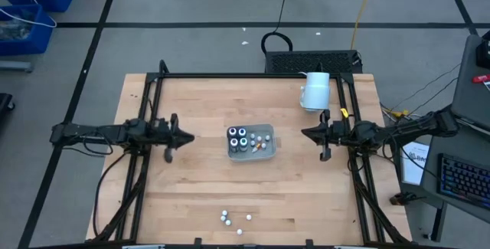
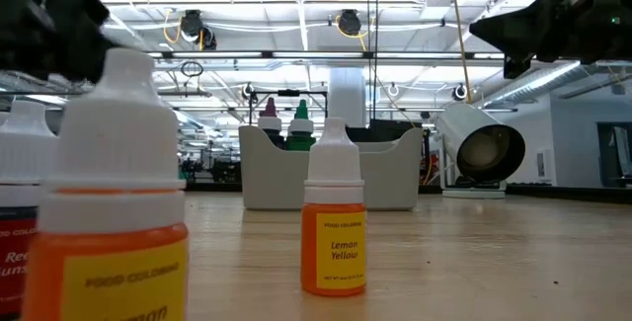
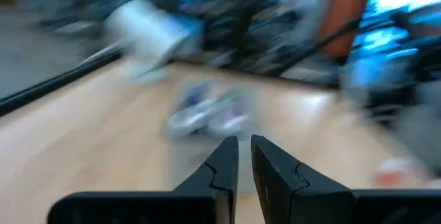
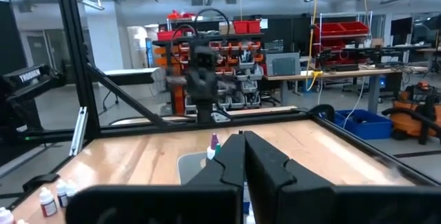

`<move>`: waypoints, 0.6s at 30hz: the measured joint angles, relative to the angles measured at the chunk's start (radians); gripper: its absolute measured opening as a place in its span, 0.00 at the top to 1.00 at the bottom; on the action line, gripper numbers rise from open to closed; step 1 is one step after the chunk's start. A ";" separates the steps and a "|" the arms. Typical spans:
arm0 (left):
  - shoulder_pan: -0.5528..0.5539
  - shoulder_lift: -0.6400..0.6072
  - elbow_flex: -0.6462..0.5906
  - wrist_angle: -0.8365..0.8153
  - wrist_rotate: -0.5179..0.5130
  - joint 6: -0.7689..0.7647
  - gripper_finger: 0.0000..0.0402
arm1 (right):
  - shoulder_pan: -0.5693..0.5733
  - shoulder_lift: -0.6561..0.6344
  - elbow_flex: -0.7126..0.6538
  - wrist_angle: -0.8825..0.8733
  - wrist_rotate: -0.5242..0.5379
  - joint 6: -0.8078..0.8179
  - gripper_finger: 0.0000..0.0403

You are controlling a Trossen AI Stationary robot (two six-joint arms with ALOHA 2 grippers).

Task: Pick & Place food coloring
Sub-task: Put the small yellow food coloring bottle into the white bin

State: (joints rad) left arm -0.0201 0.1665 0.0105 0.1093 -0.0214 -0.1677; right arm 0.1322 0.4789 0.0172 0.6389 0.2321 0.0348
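Observation:
The food coloring is in two groups. Dark round jars [image 1: 238,137] and tiny bottles [image 1: 262,142] stand in the pale grey tray [image 1: 250,155] at the table's middle. A few tiny bottles [image 1: 233,219] stand upright on the wood near the front edge; the low view shows them close up, one labelled lemon yellow [image 2: 334,224]. My left gripper [image 1: 189,135] hovers left of the tray, pointing level at it, fingers almost together [image 3: 244,145] with nothing between. My right gripper [image 1: 305,133] hovers right of the tray, shut [image 4: 242,141] and empty.
A large white mug-like cylinder [image 1: 315,90] lies on its side at the far right, its mouth toward the near edge [image 2: 481,148]. A black frame [image 1: 253,75] runs round the table. Bare wood lies between each gripper and the tray.

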 joint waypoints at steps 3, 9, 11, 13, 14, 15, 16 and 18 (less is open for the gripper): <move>-0.061 0.013 0.015 0.096 0.062 0.001 0.90 | 0.000 0.000 -0.001 0.000 0.001 -0.024 1.00; -0.258 0.236 0.098 0.129 -0.158 0.031 0.99 | 0.000 0.005 -0.001 0.000 0.002 -0.075 1.00; -0.327 0.370 0.155 0.172 -0.236 0.035 0.98 | 0.000 0.006 -0.002 0.000 0.002 -0.086 1.00; -0.390 0.524 0.227 0.177 -0.319 0.041 0.99 | 0.000 0.006 -0.002 0.008 0.002 -0.090 1.00; -0.418 0.602 0.274 0.170 -0.350 0.050 0.99 | 0.000 0.006 -0.002 0.015 0.001 -0.089 1.00; -0.442 0.679 0.324 0.156 -0.374 0.062 0.99 | 0.000 0.006 -0.002 0.021 0.000 -0.083 1.00; -0.465 0.762 0.382 0.136 -0.390 0.080 0.99 | 0.000 0.006 -0.002 0.025 0.000 -0.075 1.00; -0.502 0.906 0.515 0.095 -0.414 0.114 0.98 | 0.000 0.006 -0.002 0.026 0.000 -0.071 1.00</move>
State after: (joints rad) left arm -0.5220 1.0726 0.5254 0.2039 -0.4359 -0.0541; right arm 0.1322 0.4847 0.0151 0.6651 0.2317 -0.0360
